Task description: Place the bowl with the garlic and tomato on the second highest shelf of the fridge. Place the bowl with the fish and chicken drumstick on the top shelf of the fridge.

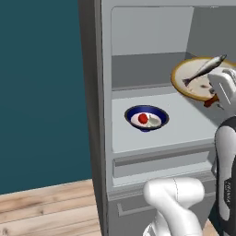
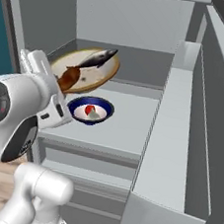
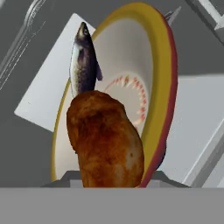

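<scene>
The bowl with the garlic and tomato (image 1: 146, 117) (image 2: 90, 110) is dark blue with a white inside. It stands on the pale second highest shelf (image 1: 184, 124) (image 2: 128, 121), holding the red tomato (image 1: 143, 118) and the whitish garlic (image 1: 153, 121). My gripper (image 1: 215, 94) (image 2: 61, 85) is shut on the rim of the shallow tan bowl (image 1: 196, 78) (image 2: 96, 72) (image 3: 157, 65). That bowl hangs steeply tilted at the height of the darker top shelf (image 1: 138, 71) (image 2: 139, 70). The fish (image 1: 207, 67) (image 2: 98, 57) (image 3: 83, 61) lies across it, and the chicken drumstick (image 1: 212, 100) (image 2: 68, 78) (image 3: 105, 135) has slid to its low edge, hiding my fingertips.
The open fridge door (image 2: 170, 141) with its grey bins stands at the right. A drawer front (image 1: 156, 163) runs below the pale shelf. A teal wall (image 1: 41, 92) and wooden floor (image 1: 46, 207) lie left of the fridge.
</scene>
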{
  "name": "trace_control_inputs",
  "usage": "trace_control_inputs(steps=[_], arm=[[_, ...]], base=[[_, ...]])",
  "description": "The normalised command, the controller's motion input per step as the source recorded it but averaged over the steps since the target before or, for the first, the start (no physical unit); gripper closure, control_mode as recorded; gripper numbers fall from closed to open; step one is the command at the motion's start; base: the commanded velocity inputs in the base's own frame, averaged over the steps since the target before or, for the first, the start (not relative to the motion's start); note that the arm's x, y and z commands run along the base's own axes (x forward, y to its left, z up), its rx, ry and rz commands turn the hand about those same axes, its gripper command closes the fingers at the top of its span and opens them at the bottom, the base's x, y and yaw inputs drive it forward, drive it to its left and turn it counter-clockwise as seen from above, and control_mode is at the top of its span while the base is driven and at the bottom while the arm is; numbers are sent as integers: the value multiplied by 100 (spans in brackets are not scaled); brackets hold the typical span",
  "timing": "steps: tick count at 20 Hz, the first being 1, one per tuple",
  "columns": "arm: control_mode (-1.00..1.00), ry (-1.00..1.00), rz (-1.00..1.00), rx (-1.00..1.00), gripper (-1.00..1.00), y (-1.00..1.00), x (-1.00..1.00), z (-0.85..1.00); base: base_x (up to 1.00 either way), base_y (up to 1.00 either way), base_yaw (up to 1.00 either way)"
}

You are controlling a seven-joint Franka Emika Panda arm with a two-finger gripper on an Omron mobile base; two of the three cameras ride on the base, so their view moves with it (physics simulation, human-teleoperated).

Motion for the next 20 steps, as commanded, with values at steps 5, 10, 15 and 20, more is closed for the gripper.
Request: trace_control_inputs(steps=[5,10,15,20], arm=[[-100,27,11,0,100,0,100,47],[-100,28,6,0,100,0,100,-6],[-100,17,2,0,100,0,100,-44],[-100,3,0,1,100,-1,100,-50]], base=[[0,0,0],[0,0,0],[0,0,0],[0,0,0]])
